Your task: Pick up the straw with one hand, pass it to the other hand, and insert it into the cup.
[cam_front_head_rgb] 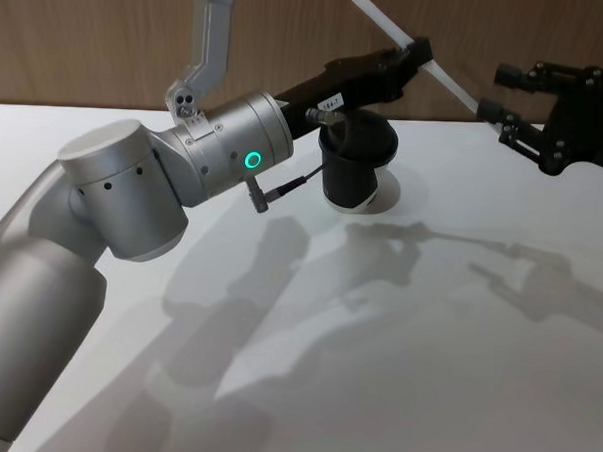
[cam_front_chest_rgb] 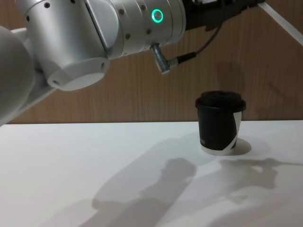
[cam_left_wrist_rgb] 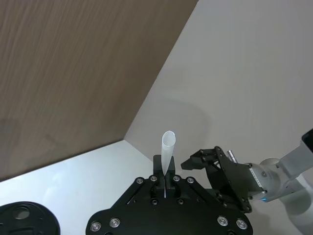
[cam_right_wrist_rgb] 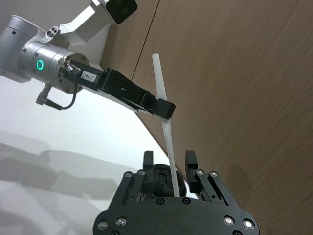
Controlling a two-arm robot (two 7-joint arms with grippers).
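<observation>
The white straw (cam_front_head_rgb: 390, 30) slants in the air above the black lidded cup (cam_front_head_rgb: 356, 168), which stands on the white table. My left gripper (cam_front_head_rgb: 417, 49), on the silver wrist with the green ring, is shut on the straw's middle. The straw's lower end reaches between the spread fingers of my right gripper (cam_front_head_rgb: 493, 94), which is open. In the right wrist view the straw (cam_right_wrist_rgb: 164, 105) runs down between the right gripper's (cam_right_wrist_rgb: 169, 159) fingers, apart from both, with the left gripper (cam_right_wrist_rgb: 165, 108) clamped higher up. The left wrist view looks down the straw's (cam_left_wrist_rgb: 168, 144) open end.
A wood-panelled wall (cam_front_head_rgb: 110, 37) rises right behind the table's (cam_front_head_rgb: 395, 370) far edge. The cup (cam_front_chest_rgb: 220, 123) stands near that wall, below the raised left arm (cam_front_chest_rgb: 94, 33). Arm shadows fall across the table's front and right.
</observation>
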